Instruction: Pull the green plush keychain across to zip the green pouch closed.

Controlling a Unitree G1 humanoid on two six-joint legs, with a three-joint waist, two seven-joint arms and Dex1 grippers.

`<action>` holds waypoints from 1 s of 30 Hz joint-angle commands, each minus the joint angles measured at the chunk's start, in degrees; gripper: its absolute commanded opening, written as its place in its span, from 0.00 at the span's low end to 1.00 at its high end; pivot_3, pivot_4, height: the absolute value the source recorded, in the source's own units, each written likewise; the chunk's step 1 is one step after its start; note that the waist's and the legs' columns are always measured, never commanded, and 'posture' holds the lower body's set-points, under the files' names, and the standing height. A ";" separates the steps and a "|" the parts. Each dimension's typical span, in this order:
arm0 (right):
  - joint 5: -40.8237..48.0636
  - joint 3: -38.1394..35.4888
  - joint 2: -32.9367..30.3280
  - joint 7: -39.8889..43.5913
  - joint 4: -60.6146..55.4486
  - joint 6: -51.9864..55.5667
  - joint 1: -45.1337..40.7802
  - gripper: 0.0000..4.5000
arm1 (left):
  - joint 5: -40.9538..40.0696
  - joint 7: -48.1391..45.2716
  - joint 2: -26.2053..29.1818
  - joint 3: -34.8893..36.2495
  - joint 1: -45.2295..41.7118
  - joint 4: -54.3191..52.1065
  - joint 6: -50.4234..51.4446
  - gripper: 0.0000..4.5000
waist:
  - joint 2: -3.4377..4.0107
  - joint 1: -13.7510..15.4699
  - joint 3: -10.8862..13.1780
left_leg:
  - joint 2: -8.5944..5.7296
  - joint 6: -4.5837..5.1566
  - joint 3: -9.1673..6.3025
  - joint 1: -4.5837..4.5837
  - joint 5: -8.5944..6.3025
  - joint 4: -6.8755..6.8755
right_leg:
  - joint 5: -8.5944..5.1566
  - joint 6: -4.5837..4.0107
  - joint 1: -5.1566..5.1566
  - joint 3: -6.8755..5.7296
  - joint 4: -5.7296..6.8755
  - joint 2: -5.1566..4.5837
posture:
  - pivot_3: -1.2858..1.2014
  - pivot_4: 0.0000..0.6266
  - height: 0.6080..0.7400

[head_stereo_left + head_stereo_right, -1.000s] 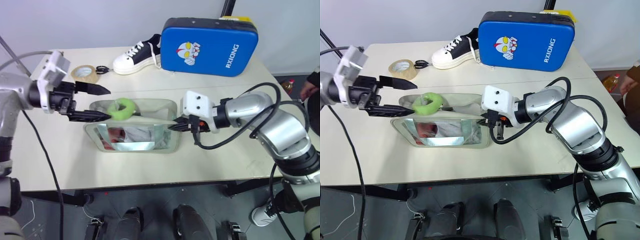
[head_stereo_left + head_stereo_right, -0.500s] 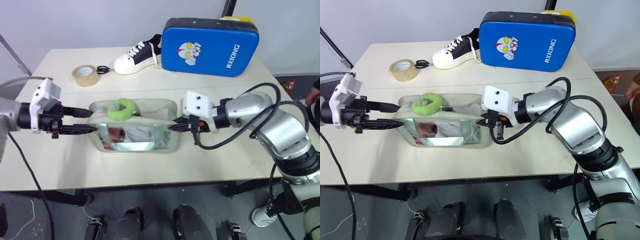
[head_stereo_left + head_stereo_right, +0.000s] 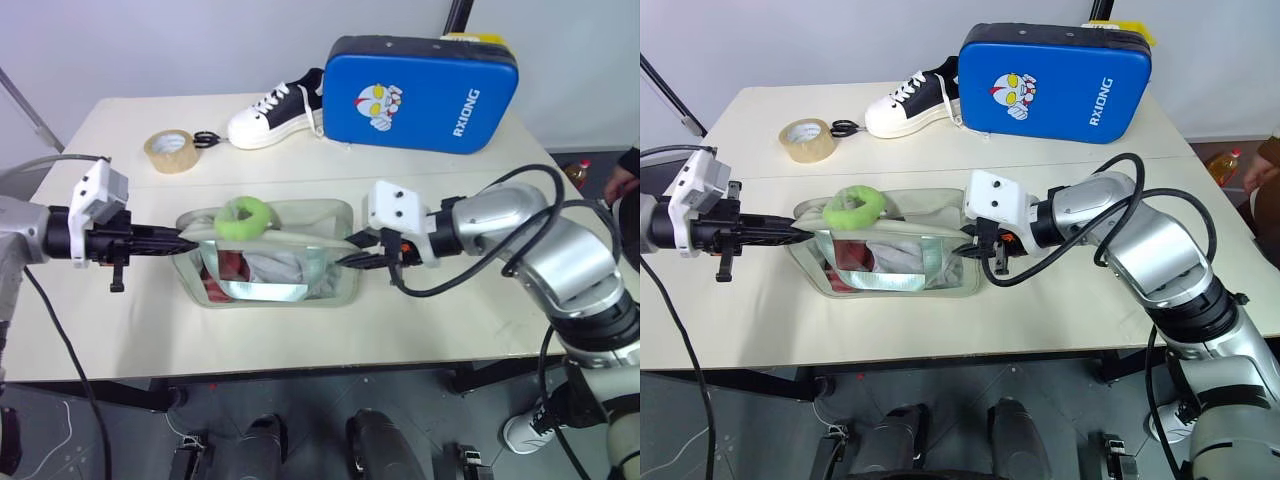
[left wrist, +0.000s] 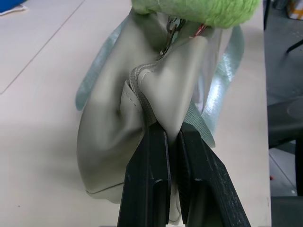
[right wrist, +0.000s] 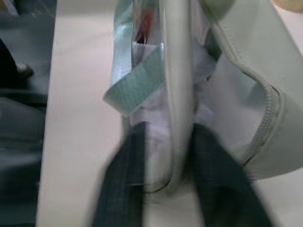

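A beige table (image 3: 300, 330) is seen before a pale wall, its front strip bare and a blue padded case (image 3: 420, 92) at the back. The green pouch (image 3: 275, 265) lies mid-table, the green plush keychain (image 3: 243, 218) on top. Its left end is pinched by the left gripper (image 3: 188, 243); the right gripper (image 3: 352, 262) is parted around the right edge.

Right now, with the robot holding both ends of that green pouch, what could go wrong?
The right gripper has its fingers apart around the green pouch edge, so that end may slip free. The left gripper pinches only a fabric fold, which could pull out. The green plush keychain is ungrasped.
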 commanded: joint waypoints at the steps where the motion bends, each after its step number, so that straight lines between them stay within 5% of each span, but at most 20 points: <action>1: 4.68 -6.45 -1.17 2.27 -1.04 0.63 -3.98 0.69 | -0.12 0.24 0.41 0.97 0.15 -1.44 -0.29 0.00 | 0.00 0.01 0.00 | 0.00 0.00 0.00 0.00 0.00 0.01 | 0.00 0.00 0.01 0.00 0.00 0.00 | 0.52 0.24 0.99; 4: 8.29 -9.83 1.51 1.21 1.46 2.36 -8.87 1.00 | -0.33 0.53 0.45 1.22 0.78 -2.22 -0.05 0.00 | 0.01 -0.12 0.00 | 0.01 0.00 0.00 0.01 0.00 0.00 | 0.00 0.00 0.01 0.00 0.00 0.00 | 0.52 0.24 0.99; 10: 4.98 -2.50 15.04 -5.89 6.85 1.01 -17.36 1.00 | -1.09 1.49 0.37 1.89 1.70 -4.34 0.94 0.00 | 0.02 0.01 -0.02 | 0.07 0.00 -0.01 0.06 0.00 -0.05 | 0.02 -0.03 0.00 0.03 0.02 0.08 | 0.52 0.24 0.99; 18: -1.27 5.98 21.43 -4.86 12.33 -8.64 -16.88 1.00 | -1.16 2.41 0.77 2.66 2.21 -5.16 1.20 0.00 | 0.02 -0.11 -0.02 | -0.05 -0.01 -0.01 0.01 0.00 0.02 | 0.02 -0.02 0.00 0.00 0.01 -0.06 | 0.52 0.24 0.99; 21: -4.65 8.80 22.21 -5.48 12.85 -10.10 -17.18 0.80 | -1.10 2.50 0.91 3.02 2.57 -5.25 1.02 0.00 | 0.02 -0.14 -0.02 | -0.03 -0.01 -0.02 0.02 0.01 0.01 | 0.02 -0.02 -0.02 -0.01 0.02 -0.03 | 0.52 0.24 0.99; 28: -8.92 10.84 23.52 -6.36 14.52 -10.83 -17.57 0.01 | -0.68 2.78 0.70 3.31 2.79 -4.95 0.54 0.00 | 0.02 -0.13 -0.02 | -0.03 -0.01 -0.03 0.01 0.01 0.00 | 0.02 -0.02 -0.03 -0.01 0.02 -0.03 | 0.52 0.24 0.99; 30: -9.55 10.58 23.82 -6.55 14.81 -10.66 -17.63 0.01 | -0.68 2.75 0.62 3.33 2.79 -4.86 0.41 0.00 | 0.02 -0.13 -0.02 | -0.03 -0.01 -0.03 0.01 0.01 0.00 | 0.02 -0.02 -0.03 -0.01 0.02 -0.03 | 0.52 0.24 0.99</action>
